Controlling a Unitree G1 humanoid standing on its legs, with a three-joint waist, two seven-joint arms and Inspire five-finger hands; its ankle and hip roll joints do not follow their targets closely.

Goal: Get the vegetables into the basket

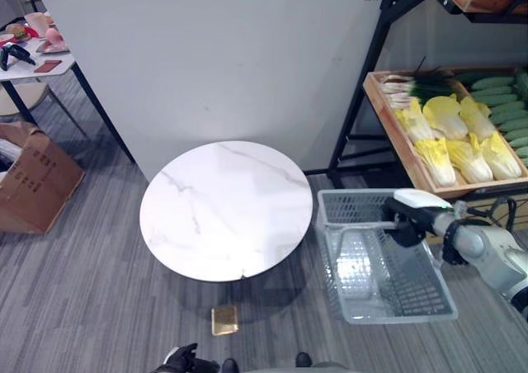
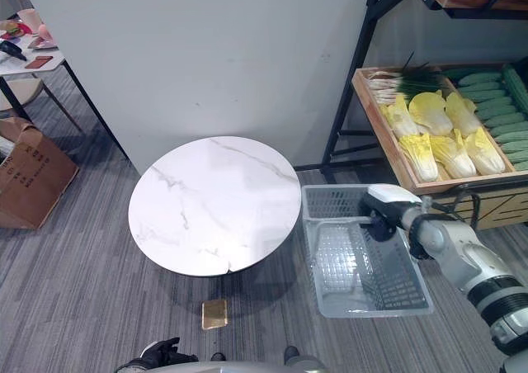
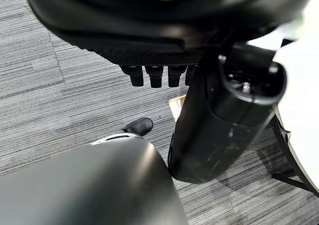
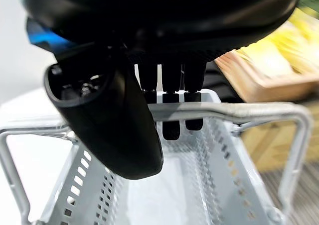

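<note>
An empty grey plastic basket (image 1: pixel 332 262) hangs to the right of the round table, just below the shelf's crate. My right hand (image 1: pixel 404 223) is shut on its raised handle (image 4: pixel 239 110); the fingers (image 4: pixel 169 113) curl over the bar, with the thumb (image 4: pixel 114 120) in front of it. The vegetables lie in a wooden crate (image 1: pixel 388 121) on the shelf: yellow cabbages (image 1: pixel 450 138), cucumbers (image 1: pixel 503 101) and green onions (image 1: pixel 417 84). Low by my side, my left hand (image 1: pixel 186 359) hangs with relaxed fingers (image 3: pixel 154 75) and holds nothing.
A round white marble table (image 1: pixel 227 208) stands in the middle, before a white panel (image 1: pixel 214 59). The black shelf frame (image 1: pixel 371 68) rises at the right. A cardboard box (image 1: pixel 33 175) and a cluttered table (image 1: pixel 37 59) are at the left. A small brass-coloured plate is set in the floor.
</note>
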